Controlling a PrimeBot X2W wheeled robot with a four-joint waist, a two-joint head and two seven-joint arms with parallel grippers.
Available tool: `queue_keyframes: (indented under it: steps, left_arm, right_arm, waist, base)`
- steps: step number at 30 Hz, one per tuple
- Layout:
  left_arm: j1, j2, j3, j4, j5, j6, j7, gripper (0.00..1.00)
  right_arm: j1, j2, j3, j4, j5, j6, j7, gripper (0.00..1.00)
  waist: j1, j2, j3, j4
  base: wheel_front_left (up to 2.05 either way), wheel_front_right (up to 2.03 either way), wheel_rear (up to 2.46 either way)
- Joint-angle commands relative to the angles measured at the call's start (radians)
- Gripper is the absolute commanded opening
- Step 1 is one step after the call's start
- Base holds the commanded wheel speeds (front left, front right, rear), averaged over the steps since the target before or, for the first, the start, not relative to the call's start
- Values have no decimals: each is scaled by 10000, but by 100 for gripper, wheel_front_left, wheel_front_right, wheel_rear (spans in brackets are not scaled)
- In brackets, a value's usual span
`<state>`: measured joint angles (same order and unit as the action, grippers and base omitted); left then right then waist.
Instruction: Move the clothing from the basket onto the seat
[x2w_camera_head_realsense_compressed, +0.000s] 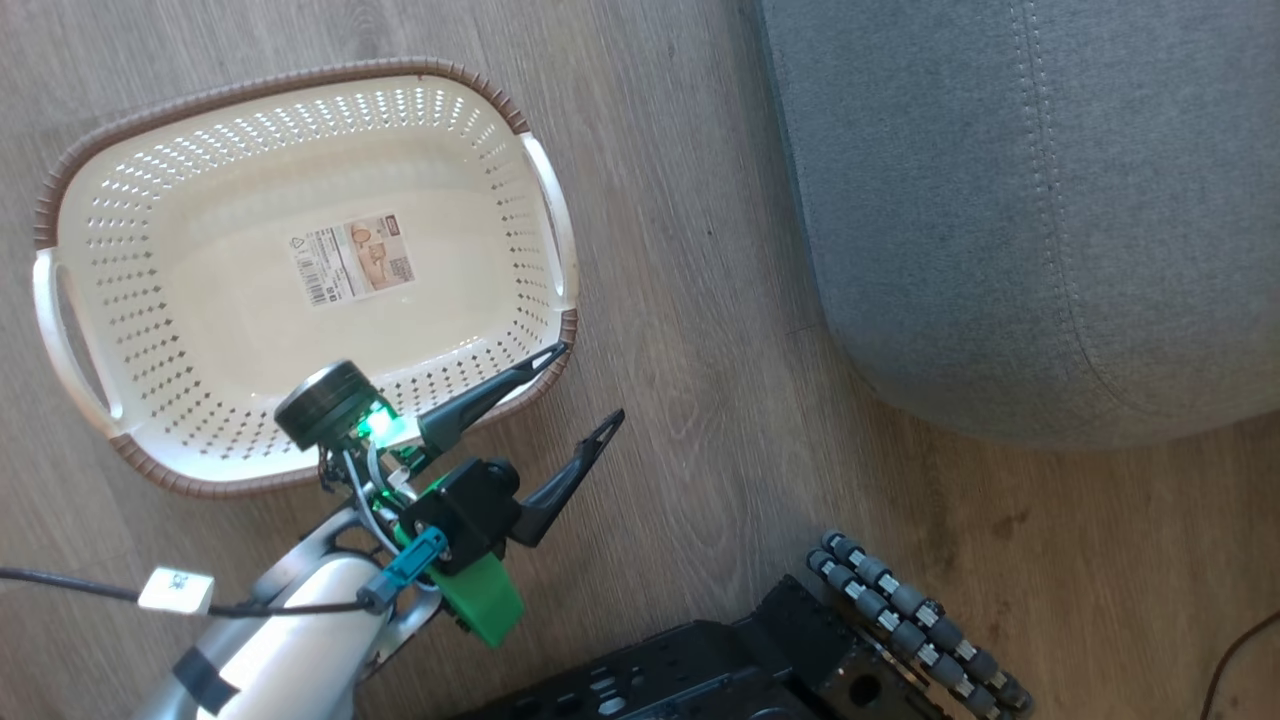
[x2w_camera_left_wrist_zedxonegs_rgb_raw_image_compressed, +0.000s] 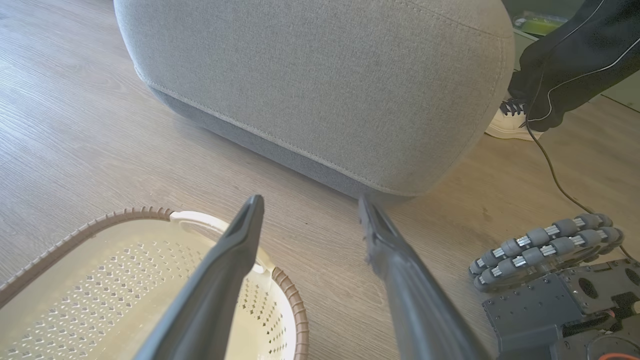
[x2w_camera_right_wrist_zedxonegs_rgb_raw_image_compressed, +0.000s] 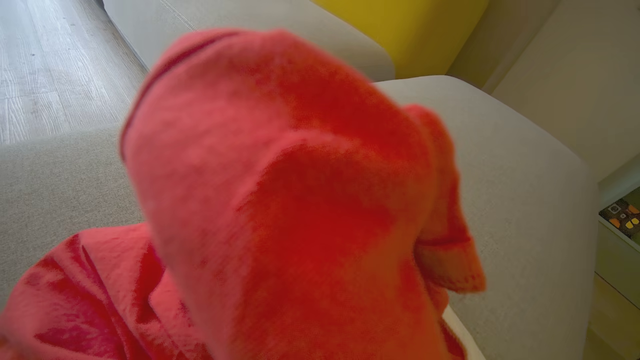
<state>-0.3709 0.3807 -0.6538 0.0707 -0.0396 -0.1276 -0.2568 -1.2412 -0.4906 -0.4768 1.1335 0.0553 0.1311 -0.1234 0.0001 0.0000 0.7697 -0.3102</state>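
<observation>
Wood-look floor (x2w_camera_head_realsense_compressed: 700, 300); cream perforated plastic basket (x2w_camera_head_realsense_compressed: 300, 80) empty, left claw (x2w_camera_head_realsense_compressed: 589, 382) released. Judged clenched in hidden right claw, red fabric clothing (x2w_camera_right_wrist_zedxonegs_rgb_raw_image_compressed: 280, 200) should be lowered onto grey upholstered seat (x2w_camera_right_wrist_zedxonegs_rgb_raw_image_compressed: 525, 175) before release.

label (x2w_camera_head_realsense_compressed: 353, 258) on basket (x2w_camera_head_realsense_compressed: 120, 270) floor: print not legible

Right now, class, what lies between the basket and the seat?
Bare wooden floor separates the basket and the seat, as the head view shows. The open left pincer hangs over that strip's near end.
</observation>
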Motion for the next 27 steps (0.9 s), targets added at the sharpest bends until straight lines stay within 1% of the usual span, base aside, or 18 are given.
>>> queue_keyframes:
  steps: [1, 5, 11, 12, 13, 14, 15, 18, 22, 24, 27]
  left_arm:
    - [14, -27, 209, -330, 83, 59, -49, 100]
    - [48, -156, 213, -375, 86, 63, -49, 100]
    - [67, -254, 225, -407, 115, 56, -49, 100]
    - [52, -286, 228, -400, 112, 55, -49, 100]
    - [41, -328, 224, -398, 109, 54, -49, 100]
    - [35, -373, 221, -405, 103, 53, -49, 100]
    - [29, -417, 218, -419, 99, 52, -49, 100]
    - [43, -532, 177, -390, 82, 44, -49, 100]
    - [-30, -752, 154, -320, 56, 36, -49, 100]
    - [-65, -912, 135, -266, 25, 31, -49, 100]
    - [4, -1200, 131, -110, -86, 25, -49, 100]
  right_arm:
    - [-71, -381, 16, -94, -16, -4, 119, 0]
    - [-201, -372, 251, 605, -3, -4, 575, 0]
    - [-106, -371, 485, 1070, 129, -4, 703, 0]
    - [-99, -379, 508, 1094, 122, -4, 675, 5]
    - [-96, -404, 529, 1099, 97, -4, 584, 38]
    - [-98, -430, 523, 1105, 84, -4, 491, 87]
    - [-110, -424, 475, 1131, 120, -4, 460, 100]
    - [-135, -360, 550, 1198, 161, -4, 538, 100]
    - [-124, -534, 797, 1230, 2, -4, 652, 100]
    - [-145, -590, 846, 1261, 2, -4, 837, 100]
    - [-178, -489, 984, 1314, 84, -4, 1284, 100]
  waist:
    - [-1, 0, -9, 19]
    - [-1, 0, -6, 75]
    - [-1, 0, -19, 151]
    - [-1, 0, -52, 172]
    - [-1, 0, -103, 197]
    - [-1, 0, -159, 220]
    - [-1, 0, -222, 244]
    - [-1, 0, -479, 315]
    - [-1, 0, -857, 408]
    - [-1, 0, -1115, 454]
    - [-1, 0, -1598, 478]
  base:
    - [0, 0, 0]
    - [0, 0, 0]
    - [0, 0, 0]
    - [0, 0, 0]
    - [0, 0, 0]
    - [0, 0, 0]
    - [0, 0, 0]
    - [0, 0, 0]
    - [0, 0, 0]
    - [0, 0, 0]
    - [0, 0, 0]
